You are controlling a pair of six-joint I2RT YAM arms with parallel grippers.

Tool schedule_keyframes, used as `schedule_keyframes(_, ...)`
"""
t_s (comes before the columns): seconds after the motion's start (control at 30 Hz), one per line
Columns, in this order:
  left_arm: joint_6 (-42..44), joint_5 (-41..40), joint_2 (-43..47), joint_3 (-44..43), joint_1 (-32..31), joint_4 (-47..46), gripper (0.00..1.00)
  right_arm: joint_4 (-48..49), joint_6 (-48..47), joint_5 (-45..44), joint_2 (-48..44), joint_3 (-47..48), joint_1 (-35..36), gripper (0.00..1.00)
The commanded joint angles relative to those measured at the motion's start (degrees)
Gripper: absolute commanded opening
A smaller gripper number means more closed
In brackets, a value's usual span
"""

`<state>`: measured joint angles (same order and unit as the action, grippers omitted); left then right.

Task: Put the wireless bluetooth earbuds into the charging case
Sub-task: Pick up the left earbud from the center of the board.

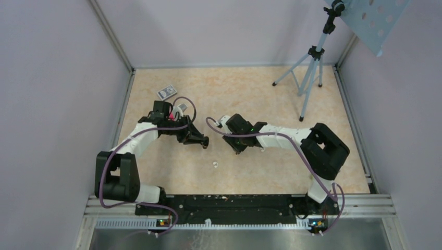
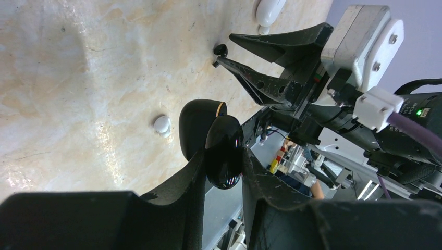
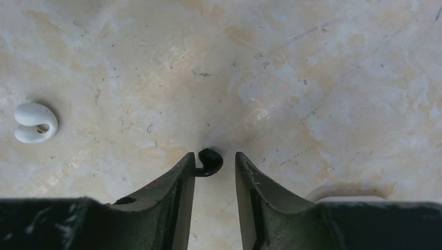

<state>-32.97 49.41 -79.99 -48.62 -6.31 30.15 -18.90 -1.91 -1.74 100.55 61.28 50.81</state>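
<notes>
I'm watching the left tool [image 2: 223,157] clamping a glossy black pod [image 2: 224,139]. The right tool [image 3: 215,156] is standing open, with a small black speck [image 3: 209,161] touching one fingertip. One white bud [image 3: 34,122] is lying on the desk [image 3: 323,78] nearby. The white case [image 2: 268,9] is peeking in beside one of the right tool's fingers.

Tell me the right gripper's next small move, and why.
Probably close the right gripper: a small black hooked piece sits between its open fingers, against one of them and not yet pinched. The left gripper holds a glossy black rounded thing close by, seemingly waiting.
</notes>
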Motion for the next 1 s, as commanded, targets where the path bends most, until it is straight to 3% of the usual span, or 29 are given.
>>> schedule_keyframes(0.0, 1.1, 0.2, 1.6, 0.1, 0.1, -0.2, 0.0, -0.4, 7.1, -2.7, -1.6, 3.1, -0.3, 0.36)
schedule_keyframes(0.4, 1.2, 0.2, 1.4, 0.7, 0.2, -0.6, 0.0, 2.3, 34.2, -8.2, -6.6, -0.7, -0.3, 0.35)
schedule_keyframes(0.97, 1.6, 0.2, 1.4, 1.4, 0.2, -1.0, 0.0, 3.0, 43.5, -11.2, -3.6, -3.3, 0.6, 0.35)
